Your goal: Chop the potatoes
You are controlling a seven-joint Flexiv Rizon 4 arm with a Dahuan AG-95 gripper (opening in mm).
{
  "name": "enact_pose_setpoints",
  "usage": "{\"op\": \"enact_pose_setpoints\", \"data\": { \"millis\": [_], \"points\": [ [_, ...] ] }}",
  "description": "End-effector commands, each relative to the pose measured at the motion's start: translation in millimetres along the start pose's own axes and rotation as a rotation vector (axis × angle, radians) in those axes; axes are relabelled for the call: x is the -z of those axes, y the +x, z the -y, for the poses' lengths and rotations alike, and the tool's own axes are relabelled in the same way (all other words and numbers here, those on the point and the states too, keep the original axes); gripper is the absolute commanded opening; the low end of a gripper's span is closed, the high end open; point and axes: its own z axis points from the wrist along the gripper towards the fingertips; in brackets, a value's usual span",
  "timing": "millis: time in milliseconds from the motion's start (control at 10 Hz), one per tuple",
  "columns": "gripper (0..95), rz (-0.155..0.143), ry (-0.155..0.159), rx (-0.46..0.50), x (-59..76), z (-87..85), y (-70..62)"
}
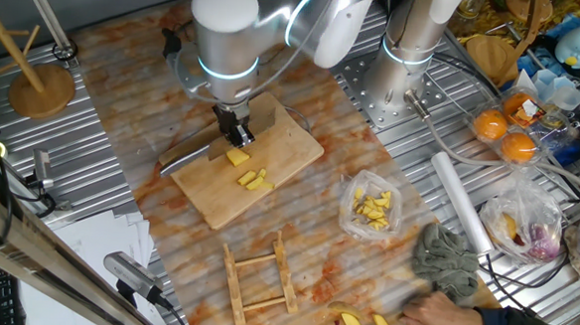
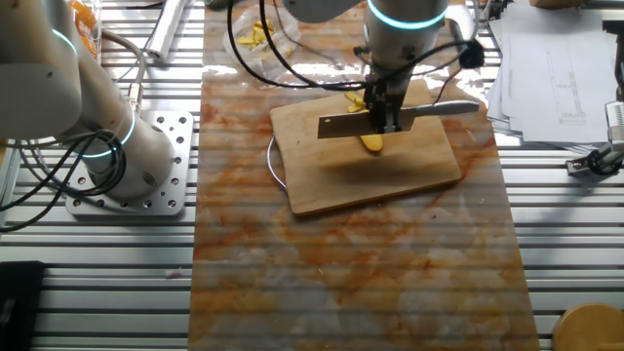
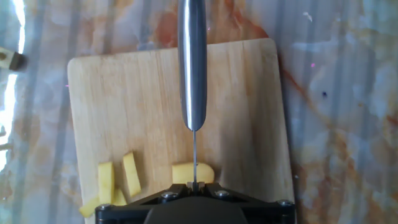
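Seen from the hand camera, black fingers (image 3: 194, 184) clamp a knife (image 3: 192, 68) by its spine, the blade edge-on and running down onto a pale-yellow potato chunk (image 3: 193, 173) on the wooden board (image 3: 242, 112). Just left of that chunk lie a few cut potato sticks (image 3: 118, 180), also on the board and apart from the blade.

From the fixed view across the surface (image 2: 341, 283), the blade sits level over the board with the yellow chunk showing just under it, the handle pointing right; whether the edge has bitten in or merely rests on top cannot be told. The job appears to be mid-chop: some pieces are done, one larger piece is under the knife. The next move probably calls for a straight press down through the chunk to the wood, keeping the blade square so the piece does not roll or skid sideways, then a lift and a small shift along for the following cut.

Farther off in the other fixed view, a clear tub of yellow chunks (image 1: 371, 209) lies on the surface to the right of the board, near a person's hand (image 1: 443, 312) at the bottom edge. No brand, label or legible writing shows anywhere.
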Motion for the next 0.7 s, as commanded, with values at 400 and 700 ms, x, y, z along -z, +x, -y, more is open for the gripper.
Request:
{"op": "enact_pose_setpoints", "data": {
  "millis": [400, 700],
  "points": [
    [0.0, 0.004, 0.005, 0.01, -14.4, -10.9, -0.2],
    [0.0, 0.006, 0.007, 0.011, -15.8, -12.2, -0.2]
  ]
}}
